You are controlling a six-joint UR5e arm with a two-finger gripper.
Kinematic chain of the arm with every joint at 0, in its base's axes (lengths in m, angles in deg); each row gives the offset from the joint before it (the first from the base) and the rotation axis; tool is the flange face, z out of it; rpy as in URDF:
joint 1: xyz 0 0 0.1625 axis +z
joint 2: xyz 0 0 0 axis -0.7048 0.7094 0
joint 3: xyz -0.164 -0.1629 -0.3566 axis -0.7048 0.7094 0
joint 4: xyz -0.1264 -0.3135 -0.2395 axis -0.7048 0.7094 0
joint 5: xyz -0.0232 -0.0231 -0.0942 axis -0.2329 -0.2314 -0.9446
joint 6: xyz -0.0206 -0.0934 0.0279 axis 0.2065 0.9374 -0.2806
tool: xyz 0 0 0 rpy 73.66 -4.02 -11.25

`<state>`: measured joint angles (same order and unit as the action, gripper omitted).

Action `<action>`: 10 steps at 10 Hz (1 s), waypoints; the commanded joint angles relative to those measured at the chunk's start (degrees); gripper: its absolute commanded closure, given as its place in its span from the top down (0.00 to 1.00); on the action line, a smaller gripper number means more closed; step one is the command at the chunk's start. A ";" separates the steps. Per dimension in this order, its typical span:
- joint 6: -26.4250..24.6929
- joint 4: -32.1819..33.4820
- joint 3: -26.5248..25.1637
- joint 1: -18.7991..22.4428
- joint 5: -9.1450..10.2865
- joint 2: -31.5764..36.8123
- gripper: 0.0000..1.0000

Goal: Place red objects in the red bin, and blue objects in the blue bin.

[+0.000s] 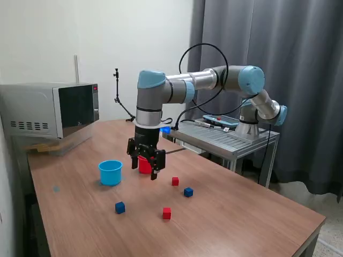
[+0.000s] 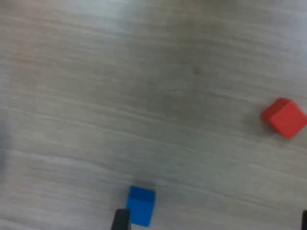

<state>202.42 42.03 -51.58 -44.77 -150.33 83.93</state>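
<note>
Gripper (image 1: 150,163) hangs empty above the table (image 1: 241,214), fingers spread, in front of the red cup (image 1: 143,166).

Nearer than the gripper lie four cubes: red cube (image 1: 175,181) and blue cube (image 1: 188,192) to its right in the exterior view, another blue cube (image 1: 120,208) and red cube (image 1: 166,213) nearer still. Light-blue cup (image 1: 110,172) stands to its left.

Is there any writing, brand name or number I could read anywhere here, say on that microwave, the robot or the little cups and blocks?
None can be read.
Grey microwave oven: its red-lit control strip is too small to read.
Silver and light-blue robot arm: no legible marking.
Flat device on the grey metal side table: too small to read.
Light-blue plastic cup, red plastic cup, small red cube and small blue cube: plain.
</note>
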 commanded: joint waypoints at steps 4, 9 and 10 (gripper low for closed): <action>-1.41 1.19 5.26 -1.54 0.66 -4.90 1.00; -2.19 2.42 7.91 -1.54 3.47 -9.65 1.00; -2.81 2.77 7.99 -1.63 3.47 -10.36 1.00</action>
<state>200.35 44.30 -43.91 -46.34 -146.97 74.78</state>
